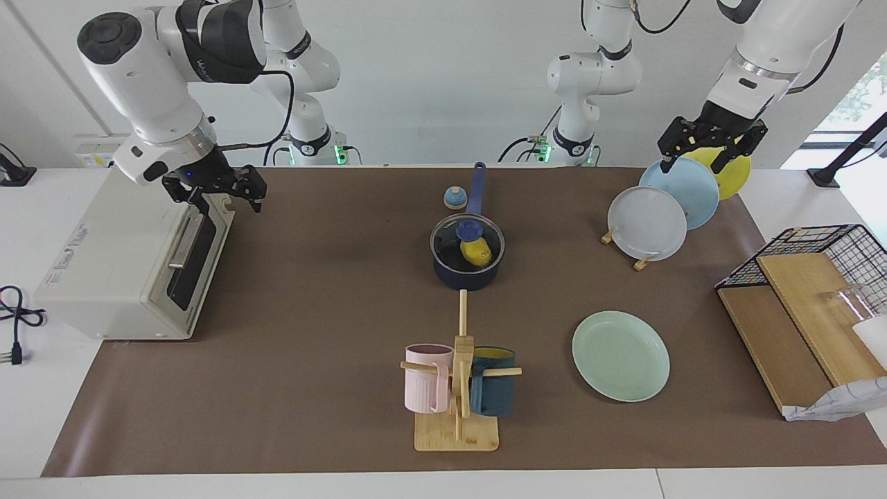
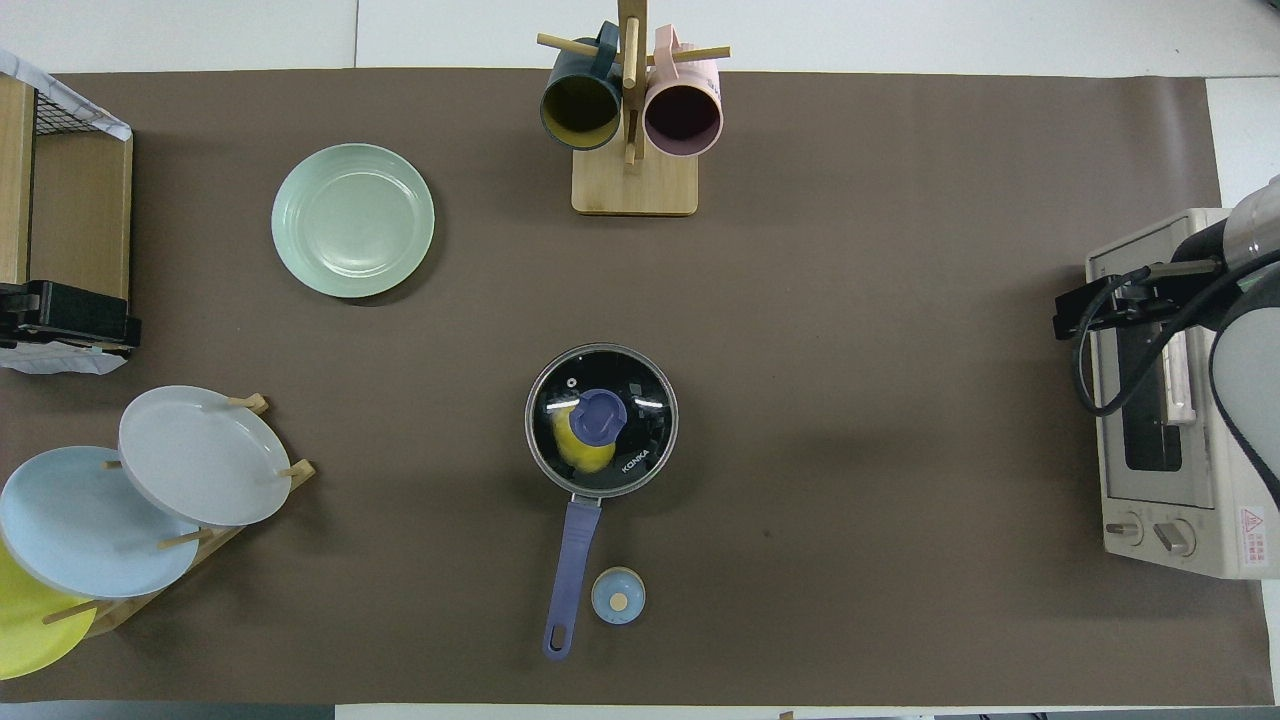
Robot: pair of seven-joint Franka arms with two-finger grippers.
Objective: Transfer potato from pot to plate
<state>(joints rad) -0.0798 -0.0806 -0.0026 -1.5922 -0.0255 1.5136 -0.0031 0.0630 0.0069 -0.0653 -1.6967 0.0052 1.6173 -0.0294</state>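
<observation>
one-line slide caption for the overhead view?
Lidded pot holding the potato mid-table, mint plate bare farther from the robots.

Four plates: mint-green plate (image 2: 352, 221), grey-white plate (image 2: 203, 455), light blue plate (image 2: 80, 525), yellow plate (image 2: 25, 625). Two mugs: dark teal mug (image 2: 581, 105), pink mug (image 2: 683, 113). One pot (image 2: 601, 421), one glass lid (image 2: 640, 400), one potato (image 2: 580, 448), one toaster oven (image 2: 1165, 400).

potato (image 1: 477, 252) in lidded pot (image 1: 466, 274), plate (image 1: 620, 355) farther, toward left arm's end
</observation>
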